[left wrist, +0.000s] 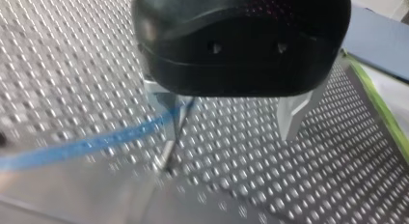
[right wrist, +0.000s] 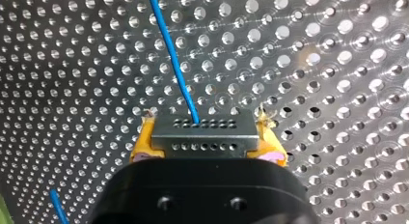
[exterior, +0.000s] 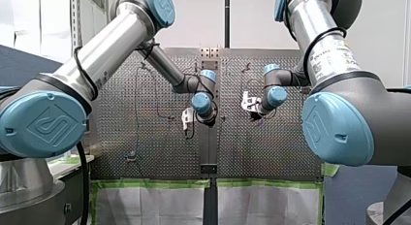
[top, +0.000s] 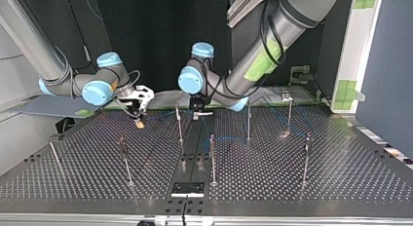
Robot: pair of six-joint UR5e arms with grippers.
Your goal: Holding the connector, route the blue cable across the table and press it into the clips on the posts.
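Note:
In the right wrist view my right gripper (right wrist: pixel 206 133) is shut on a grey multi-hole connector (right wrist: pixel 202 142), held between its yellow pads (right wrist: pixel 143 142). The blue cable (right wrist: pixel 173 60) runs out of the connector and away over the perforated table. In the left wrist view my left gripper (left wrist: pixel 226 118) is open, its metal fingers (left wrist: pixel 293 115) wide apart with nothing between them. The blue cable (left wrist: pixel 111 139) passes one finger and a thin post (left wrist: pixel 172 142). In the top view my right gripper (top: pixel 140 120) hangs low at the left and my left gripper (top: pixel 197 113) is near the middle.
Several thin posts stand on the perforated table (top: pixel 341 172), among them one (top: pixel 179 124) beside my left gripper, another (top: pixel 248 120) and one nearer the camera (top: pixel 212 160). A black plate (top: pixel 187 188) lies at the near edge. Green tape edges the far side.

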